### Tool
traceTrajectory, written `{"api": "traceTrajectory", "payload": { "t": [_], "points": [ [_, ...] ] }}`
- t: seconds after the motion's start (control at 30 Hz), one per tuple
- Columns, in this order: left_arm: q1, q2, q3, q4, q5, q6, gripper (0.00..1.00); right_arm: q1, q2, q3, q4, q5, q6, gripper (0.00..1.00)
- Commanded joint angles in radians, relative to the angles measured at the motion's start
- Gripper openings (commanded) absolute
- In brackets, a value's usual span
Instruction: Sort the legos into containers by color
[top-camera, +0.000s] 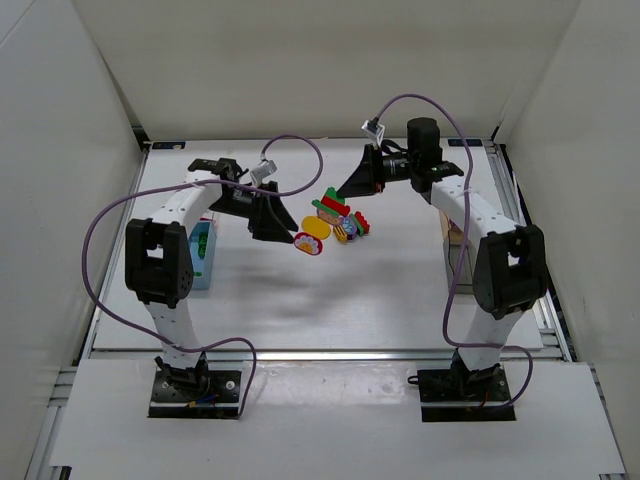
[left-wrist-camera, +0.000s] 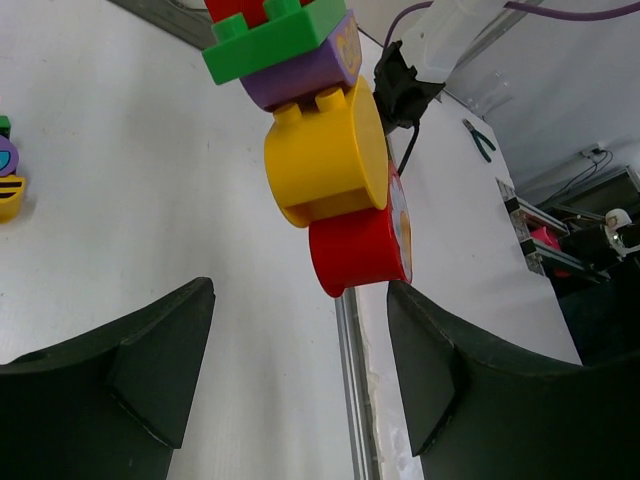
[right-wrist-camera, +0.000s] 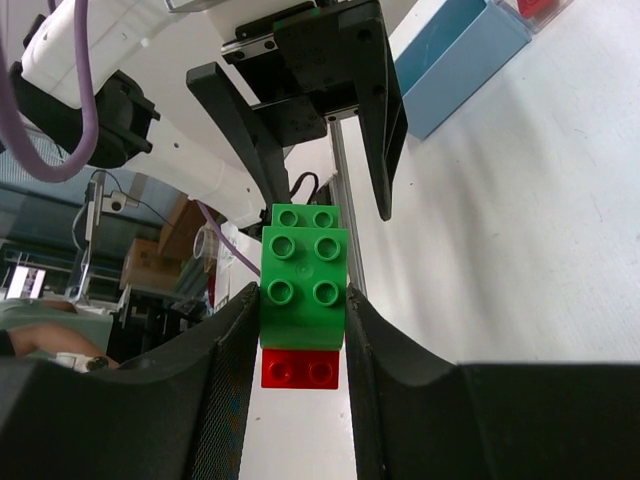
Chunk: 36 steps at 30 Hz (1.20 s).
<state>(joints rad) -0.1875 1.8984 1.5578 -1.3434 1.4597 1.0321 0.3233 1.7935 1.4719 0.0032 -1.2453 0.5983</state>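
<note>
A mixed stack of legos hangs above the table between both arms. My right gripper (top-camera: 342, 192) (right-wrist-camera: 303, 320) is shut on its green brick (right-wrist-camera: 305, 275), with a red brick (right-wrist-camera: 300, 368) under it. From the left wrist view the stack runs green (left-wrist-camera: 270, 40), purple (left-wrist-camera: 310, 75), yellow round (left-wrist-camera: 325, 155), then red round (left-wrist-camera: 360, 250). My left gripper (top-camera: 288, 233) (left-wrist-camera: 300, 350) is open, and the red round end sits just beyond its tips, close to the right finger (left-wrist-camera: 430, 370). Loose legos (top-camera: 352, 227) lie on the table. A light blue container (top-camera: 203, 255) (right-wrist-camera: 460, 60) stands at the left.
A tan container (top-camera: 455, 232) shows partly behind the right arm. Three loose legos (left-wrist-camera: 8, 180) lie at the left edge of the left wrist view. A metal rail (left-wrist-camera: 350, 380) marks the table's edge. White walls enclose the table on three sides.
</note>
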Motion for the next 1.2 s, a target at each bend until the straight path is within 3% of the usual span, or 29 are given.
{"api": "traceTrajectory", "payload": {
  "t": [0.0, 0.7, 0.83, 0.87, 0.97, 1.17],
  "points": [
    [-0.009, -0.019, 0.033, -0.298, 0.152, 0.034, 0.80, 0.007, 0.014, 0.057, 0.041, -0.026, 0.006, 0.00],
    [-0.066, -0.016, 0.024, -0.240, 0.154, -0.098, 0.80, -0.006, 0.044, 0.096, 0.032, -0.014, -0.028, 0.00],
    [-0.066, -0.015, 0.024, -0.192, 0.154, -0.159, 0.72, -0.007, 0.043, 0.094, 0.035, -0.009, -0.029, 0.00],
    [-0.066, -0.013, 0.024, -0.183, 0.154, -0.165, 0.63, -0.006, 0.041, 0.094, 0.035, -0.006, -0.029, 0.00],
    [-0.066, -0.013, 0.022, -0.163, 0.153, -0.199, 0.49, -0.006, 0.041, 0.094, 0.037, -0.008, -0.031, 0.00],
    [-0.066, -0.010, 0.024, -0.145, 0.153, -0.213, 0.51, -0.006, 0.040, 0.087, 0.038, -0.002, -0.029, 0.00]
  ]
}}
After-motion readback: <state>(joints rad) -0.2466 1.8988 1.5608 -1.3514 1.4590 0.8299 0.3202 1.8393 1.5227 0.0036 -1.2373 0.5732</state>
